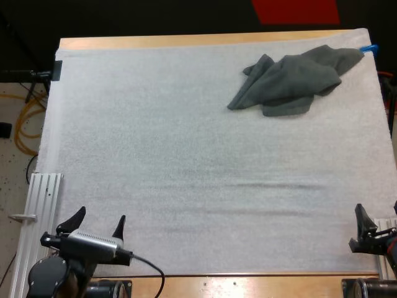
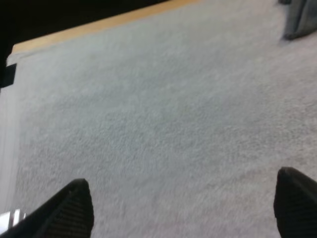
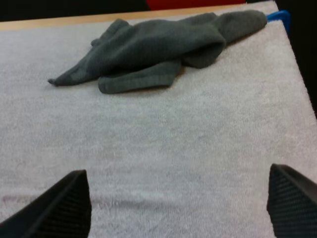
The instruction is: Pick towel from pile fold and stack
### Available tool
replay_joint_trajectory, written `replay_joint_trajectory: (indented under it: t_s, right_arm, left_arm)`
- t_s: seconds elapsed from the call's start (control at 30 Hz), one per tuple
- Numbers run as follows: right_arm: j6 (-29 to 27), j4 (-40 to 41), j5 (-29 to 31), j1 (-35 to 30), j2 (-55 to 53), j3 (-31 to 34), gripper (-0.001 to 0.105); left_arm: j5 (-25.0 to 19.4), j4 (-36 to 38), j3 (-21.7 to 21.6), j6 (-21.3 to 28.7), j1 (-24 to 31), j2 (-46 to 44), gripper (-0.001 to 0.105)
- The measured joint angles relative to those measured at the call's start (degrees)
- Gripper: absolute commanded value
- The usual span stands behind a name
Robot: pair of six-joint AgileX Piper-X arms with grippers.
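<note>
Left claw [image 1: 100,216] and right claw [image 3: 177,172] stand apart, empty, at the near edge of the mat [image 1: 186,155]; the crumpled towel [image 1: 291,81] lies at its far right corner, where a careless pinch could push it off.

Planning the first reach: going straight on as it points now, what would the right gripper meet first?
Probably the crumpled towel; only bare white mat lies between it and the right gripper, though the gripper's tilt toward the mat is hard to judge.

Matt, nubbly grey-green cloth towel [image 1: 291,81] on fuzzy white mat [image 1: 155,155] over smooth wooden table [image 1: 248,287]
</note>
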Motion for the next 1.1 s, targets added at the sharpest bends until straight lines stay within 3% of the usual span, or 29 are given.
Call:
replay_joint_trajectory:
  t_s: [0.17,0.3,0.6,0.83,1.1]
  right_arm:
    - [0.0,0.5,-0.2,0.0,6.9,-6.3,0.071]
    - [0.0,0.5,-5.0,0.0,15.2,-11.5,0.071]
    - [0.0,-2.1,-20.3,0.0,32.9,-21.0,0.071]
    - [3.4,-15.1,-19.4,0.0,46.3,-24.2,0.071]
    - [11.8,-24.8,-11.5,0.5,69.2,-28.2,0.071]
  left_arm:
    - [6.1,-1.4,-7.3,0.0,0.0,5.4,0.072]
    - [10.5,-2.9,-12.9,0.0,-1.0,14.8,0.072]
    - [13.7,-4.2,-21.0,0.0,-13.8,30.6,0.072]
    - [13.9,-7.8,-21.6,-0.4,-17.4,35.0,0.072]
    - [13.9,-8.9,-21.6,-0.5,-17.4,37.0,0.072]
